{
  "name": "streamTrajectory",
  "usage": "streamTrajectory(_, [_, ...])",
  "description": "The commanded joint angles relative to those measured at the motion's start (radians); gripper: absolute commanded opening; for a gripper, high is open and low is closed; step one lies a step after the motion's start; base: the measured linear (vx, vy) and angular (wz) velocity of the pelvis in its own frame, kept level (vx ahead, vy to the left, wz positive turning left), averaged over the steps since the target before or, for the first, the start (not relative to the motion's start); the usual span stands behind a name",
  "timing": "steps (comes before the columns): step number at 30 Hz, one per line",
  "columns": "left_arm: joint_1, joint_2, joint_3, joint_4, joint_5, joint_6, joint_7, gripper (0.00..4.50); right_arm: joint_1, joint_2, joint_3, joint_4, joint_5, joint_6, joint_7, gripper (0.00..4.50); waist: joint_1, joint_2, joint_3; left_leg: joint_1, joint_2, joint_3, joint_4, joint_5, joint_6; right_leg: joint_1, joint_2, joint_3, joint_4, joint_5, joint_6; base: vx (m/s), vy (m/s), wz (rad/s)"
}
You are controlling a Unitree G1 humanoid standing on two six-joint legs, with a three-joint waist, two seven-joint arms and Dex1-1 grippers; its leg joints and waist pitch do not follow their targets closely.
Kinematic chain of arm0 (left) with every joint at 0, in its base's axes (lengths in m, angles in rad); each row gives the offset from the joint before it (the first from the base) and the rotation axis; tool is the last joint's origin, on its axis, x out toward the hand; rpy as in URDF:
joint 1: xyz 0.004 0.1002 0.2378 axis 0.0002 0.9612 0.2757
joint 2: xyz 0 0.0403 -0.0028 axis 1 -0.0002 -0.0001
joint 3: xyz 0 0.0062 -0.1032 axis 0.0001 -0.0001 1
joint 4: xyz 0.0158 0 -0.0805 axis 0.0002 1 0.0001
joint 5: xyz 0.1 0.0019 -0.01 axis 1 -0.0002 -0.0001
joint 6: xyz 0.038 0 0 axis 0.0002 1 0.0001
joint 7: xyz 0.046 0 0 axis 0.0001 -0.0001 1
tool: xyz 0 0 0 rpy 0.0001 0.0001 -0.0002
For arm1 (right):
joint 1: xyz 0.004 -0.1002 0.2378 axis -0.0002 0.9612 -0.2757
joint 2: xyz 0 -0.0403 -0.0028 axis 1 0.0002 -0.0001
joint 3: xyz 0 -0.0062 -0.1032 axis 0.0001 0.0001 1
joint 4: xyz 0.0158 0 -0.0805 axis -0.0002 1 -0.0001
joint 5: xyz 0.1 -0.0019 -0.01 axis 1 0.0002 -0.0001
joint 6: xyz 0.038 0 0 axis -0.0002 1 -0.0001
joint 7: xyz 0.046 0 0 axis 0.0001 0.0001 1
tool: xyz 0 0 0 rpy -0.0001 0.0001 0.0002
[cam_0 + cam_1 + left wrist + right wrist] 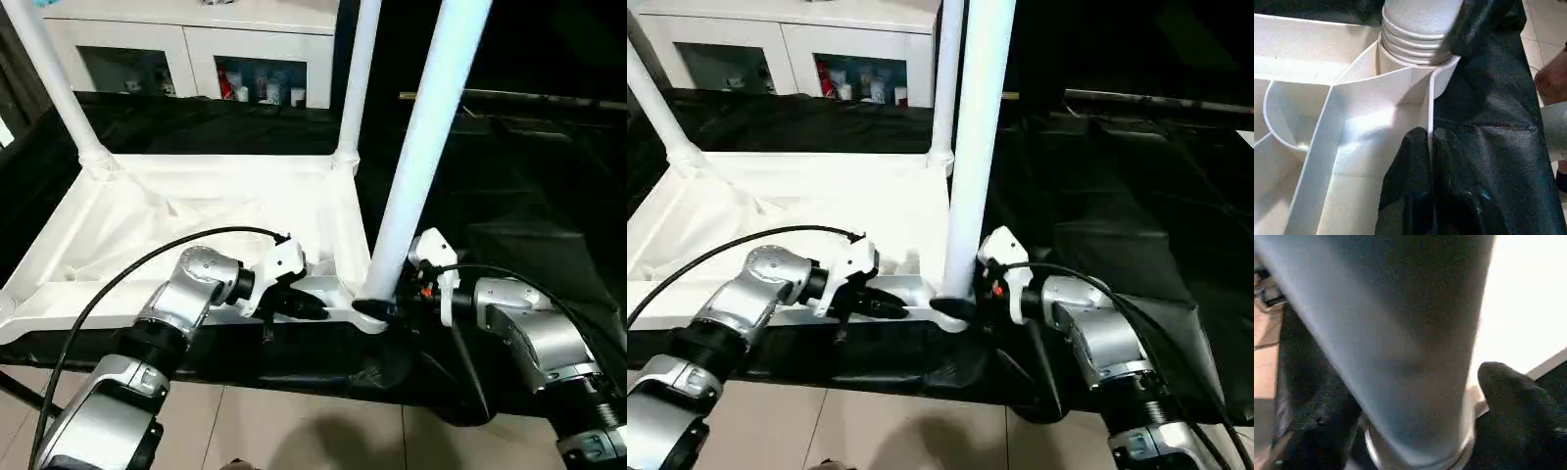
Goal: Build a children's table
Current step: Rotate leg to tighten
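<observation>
Left gripper (312,307) pinches the tabletop (196,220) rim; right gripper (377,311) clamps the near leg (421,147) at its corner socket.

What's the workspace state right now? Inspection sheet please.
Surface: black cloth covers the bench.
Job's things: tabletop lies underside up; two far legs stand in corner sockets; near leg is upright at the near right corner.
Clutter: nothing seen.
Grippers: left gripper pinches the tabletop's near rim; right gripper grips the near leg's base.
Cables: a black cable loops over the left forearm.
Surroundings: white cabinet behind, tiled floor below.
</observation>
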Motion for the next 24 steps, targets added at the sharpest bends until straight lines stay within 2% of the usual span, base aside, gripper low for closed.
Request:
streamTrajectory(1, [0.008, -0.006, 0.022, -0.031, -0.054, 0.006, -0.028, 0.0, 0.007, -0.012, 0.012, -0.028, -0.013, 0.005, 0.018, 3.28, -0.001, -0.019, -0.062, 0.014, 0.043, -0.017, -0.061, -0.147, 0.06, 0.042, -0.066, 0.038, -0.067, -0.128, -0.237, 0.0, 0.0, 0.0])
streamTrajectory(7, [0.007, -0.005, 0.024, -0.034, -0.058, 0.012, -0.023, 0.0, 0.002, -0.011, 0.011, -0.016, -0.015, 0.002, 0.013, 2.85, 0.0, -0.018, -0.064, 0.014, 0.043, -0.016, -0.058, -0.137, 0.071, 0.04, -0.064, 0.037, -0.064, -0.106, -0.245, 0.0, 0.0, 0.0])
streamTrajectory(15, [0.01, -0.009, 0.031, -0.032, -0.052, 0.015, 0.004, 0.0, 0.003, 0.011, 0.0, -0.002, 0.002, 0.008, -0.017, 2.77, 0.0, -0.019, -0.064, 0.014, 0.042, -0.016, -0.057, -0.132, 0.072, 0.04, -0.064, 0.037, -0.063, -0.104, -0.246, 0.0, 0.0, 0.0])
streamTrajectory(16, [0.005, -0.016, 0.032, -0.017, -0.04, 0.01, 0.034, 0.0, 0.002, 0.028, -0.011, 0.013, -0.001, 0.011, -0.052, 2.77, -0.002, -0.019, -0.063, 0.014, 0.042, -0.016, -0.057, -0.141, 0.068, 0.039, -0.065, 0.037, -0.064, -0.116, -0.245, 0.0, 0.0, 0.0])
streamTrajectory(17, [-0.021, -0.046, 0.026, 0.048, 0.012, 0.002, 0.155, 0.0, -0.009, 0.088, -0.041, 0.084, -0.044, -0.011, -0.21, 2.77, -0.003, -0.022, -0.063, 0.014, 0.042, -0.017, -0.058, -0.146, 0.065, 0.039, -0.065, 0.037, -0.065, -0.125, -0.244, 0.0, 0.0, 0.0])
streamTrajectory(18, [-0.024, -0.05, 0.026, 0.055, 0.017, -0.001, 0.169, 0.0, -0.01, 0.094, -0.043, 0.09, -0.048, -0.012, -0.226, 2.77, -0.006, -0.02, -0.061, 0.014, 0.04, -0.016, -0.057, -0.148, 0.057, 0.034, -0.063, 0.038, -0.067, -0.137, -0.242, 0.0, 0.0, 0.0])
streamTrajectory(19, [-0.052, -0.088, 0.029, 0.118, 0.048, -0.015, 0.279, 0.0, -0.02, 0.151, -0.072, 0.139, -0.071, -0.008, -0.364, 2.77, -0.013, -0.021, -0.06, 0.014, 0.035, -0.019, -0.062, -0.173, 0.022, 0.035, -0.065, 0.036, -0.074, -0.203, -0.224, 0.0, 0.0, 0.0])
streamTrajectory(20, [-0.07, -0.116, 0.036, 0.151, 0.056, -0.014, 0.345, 0.0, -0.024, 0.188, -0.093, 0.16, -0.072, 0.0, -0.44, 2.77, -0.015, -0.021, -0.061, 0.016, 0.036, -0.021, -0.064, -0.181, 0.012, 0.036, -0.065, 0.035, -0.074, -0.216, -0.22, 0.0, 0.0, 0.0])
streamTrajectory(21, [-0.076, -0.127, 0.039, 0.163, 0.059, -0.013, 0.369, 0.0, -0.026, 0.202, -0.102, 0.167, -0.072, 0.002, -0.468, 2.77, -0.016, -0.021, -0.06, 0.02, 0.037, -0.021, -0.065, -0.193, 0.007, 0.033, -0.066, 0.036, -0.078, -0.229, -0.215, 0.0, 0.0, 0.0])
streamTrajectory(22, [-0.09, -0.147, 0.046, 0.185, 0.061, -0.012, 0.415, 0.0, -0.029, 0.227, -0.116, 0.177, -0.066, 0.008, -0.508, 2.76, -0.018, -0.023, -0.061, 0.02, 0.037, -0.023, -0.065, -0.203, 0.0, 0.037, -0.066, 0.036, -0.078, -0.236, -0.21, 0.0, 0.0, 0.0])
streamTrajectory(24, [-0.131, -0.204, 0.053, 0.242, 0.077, 0.007, 0.54, 0.0, -0.043, 0.294, -0.142, 0.206, -0.071, 0.019, -0.635, 2.76, -0.02, -0.018, -0.06, 0.024, 0.037, -0.02, -0.065, -0.207, 0.005, 0.031, -0.064, 0.039, -0.081, -0.212, -0.21, 0.0, 0.0, 0.0])
